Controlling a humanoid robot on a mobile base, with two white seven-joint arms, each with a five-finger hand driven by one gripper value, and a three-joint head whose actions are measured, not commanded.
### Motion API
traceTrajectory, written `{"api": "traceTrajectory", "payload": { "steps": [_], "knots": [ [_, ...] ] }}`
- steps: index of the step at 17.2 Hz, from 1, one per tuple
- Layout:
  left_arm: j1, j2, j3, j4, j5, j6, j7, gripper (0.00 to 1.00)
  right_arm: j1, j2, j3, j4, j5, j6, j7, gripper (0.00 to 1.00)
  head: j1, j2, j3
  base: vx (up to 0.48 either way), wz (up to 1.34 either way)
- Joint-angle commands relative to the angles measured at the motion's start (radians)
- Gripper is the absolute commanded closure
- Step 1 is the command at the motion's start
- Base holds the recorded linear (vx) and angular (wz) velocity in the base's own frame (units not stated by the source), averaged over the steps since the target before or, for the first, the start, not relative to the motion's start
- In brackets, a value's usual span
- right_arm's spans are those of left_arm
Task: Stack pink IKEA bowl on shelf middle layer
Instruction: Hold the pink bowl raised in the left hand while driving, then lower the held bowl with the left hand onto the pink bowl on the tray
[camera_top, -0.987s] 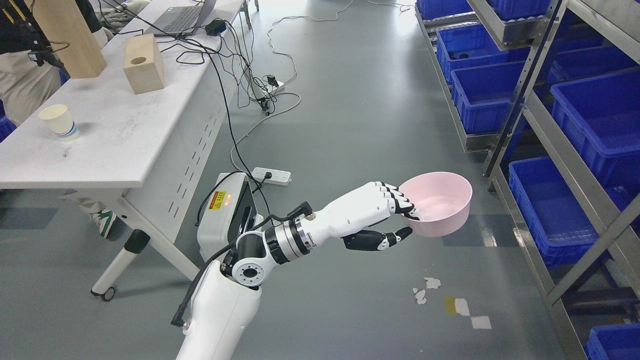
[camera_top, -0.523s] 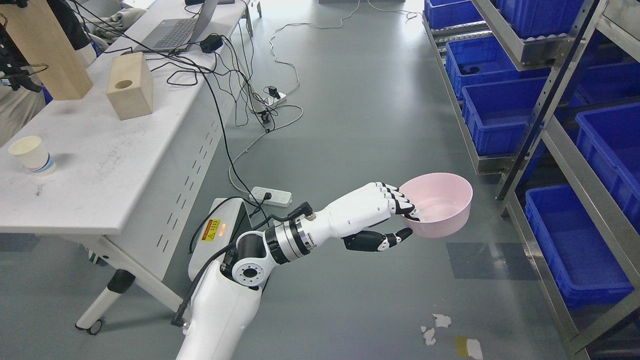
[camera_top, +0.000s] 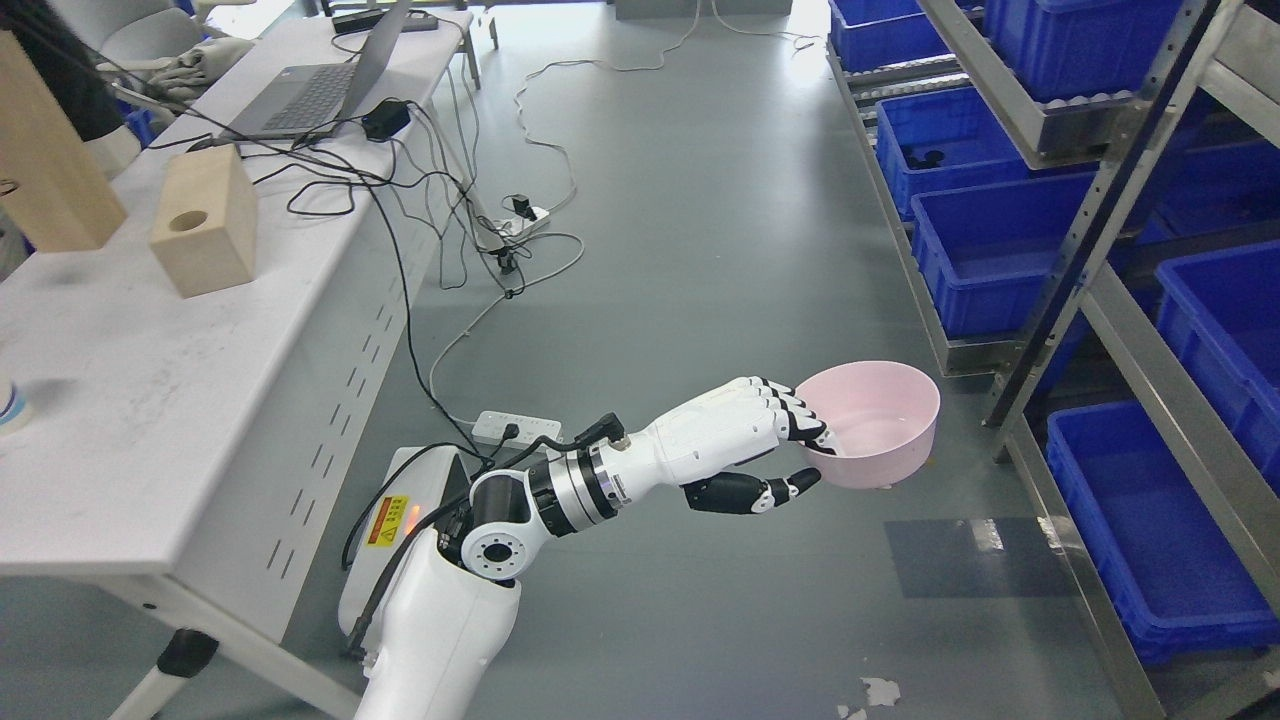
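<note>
A pink bowl (camera_top: 885, 415) is held upright in the air over the grey floor, left of the metal shelf (camera_top: 1135, 345). My left hand (camera_top: 812, 455) is shut on the bowl's near rim, with fingers over the edge and the thumb under the outside wall. The left arm comes in from the bottom edge, left of the middle. The shelf stands at the right and holds blue bins (camera_top: 990, 250) on several levels. The bowl is apart from the shelf.
A white table (camera_top: 150, 400) at the left carries a wooden block (camera_top: 205, 220), a taller wooden block (camera_top: 45, 175) and a laptop (camera_top: 310, 90). Cables (camera_top: 520, 260) and a power strip (camera_top: 515, 427) lie on the floor, beside a white box (camera_top: 400, 510).
The whole picture has shifted, so the camera has moved: the table slid left and down, and the shelf looks nearer. The hand still holds the bowl the same way.
</note>
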Motion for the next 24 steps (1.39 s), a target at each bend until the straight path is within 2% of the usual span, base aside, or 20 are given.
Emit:
{"api": "traceTrajectory", "payload": {
  "steps": [1,6,9,11,14,16,18,22,24],
  "knots": [
    [-0.006,0.017,0.018,0.001,0.001,0.000,-0.014,0.99,0.016,-0.017,0.000,-0.017,0.000,0.000,0.000,0.00,0.0000,0.000,0.000,0.159,-0.43],
    [-0.029,0.017,-0.016,0.000,0.003,0.000,-0.020,0.99,0.016,-0.017,0.000,-0.017,0.000,0.000,0.000,0.00,0.0000,0.000,0.000,0.129,-0.88],
    [-0.158,0.017,-0.031,-0.009,0.009,0.000,-0.021,0.99,0.016,-0.017,0.000,-0.017,0.000,0.000,0.000,0.00,0.0000,0.000,0.000,0.123,-1.16],
    [-0.255,0.017,-0.102,-0.005,0.011,0.000,-0.020,0.99,0.016,-0.017,0.001,-0.017,0.000,0.000,0.000,0.00,0.0000,0.000,0.000,0.095,-1.40],
    [-0.341,0.017,-0.110,-0.008,0.007,0.000,-0.021,0.99,0.016,-0.017,0.000,-0.017,0.000,0.000,0.000,0.00,0.0000,0.000,0.000,0.088,-1.40],
    [-0.435,0.017,-0.085,-0.009,0.000,0.000,-0.035,0.99,0.016,-0.017,0.000,-0.017,0.000,0.000,0.000,0.00,0.0000,0.000,0.000,0.078,-1.12],
    [-0.503,0.017,0.015,0.003,-0.005,0.000,-0.122,0.99,0.016,-0.017,0.000,-0.017,0.001,0.000,0.000,0.00,0.0000,0.000,0.000,0.084,-0.92],
    [-0.559,0.017,0.172,0.031,-0.006,0.000,-0.230,0.99,0.016,-0.017,0.000,-0.017,0.000,0.000,0.000,0.00,0.0000,0.000,0.000,0.102,-0.62],
    [-0.550,0.072,0.178,0.049,-0.009,0.000,-0.228,0.99,0.016,-0.017,0.000,-0.017,0.000,0.000,0.000,0.00,0.0000,0.000,0.000,0.135,-0.37]
  ]
}}
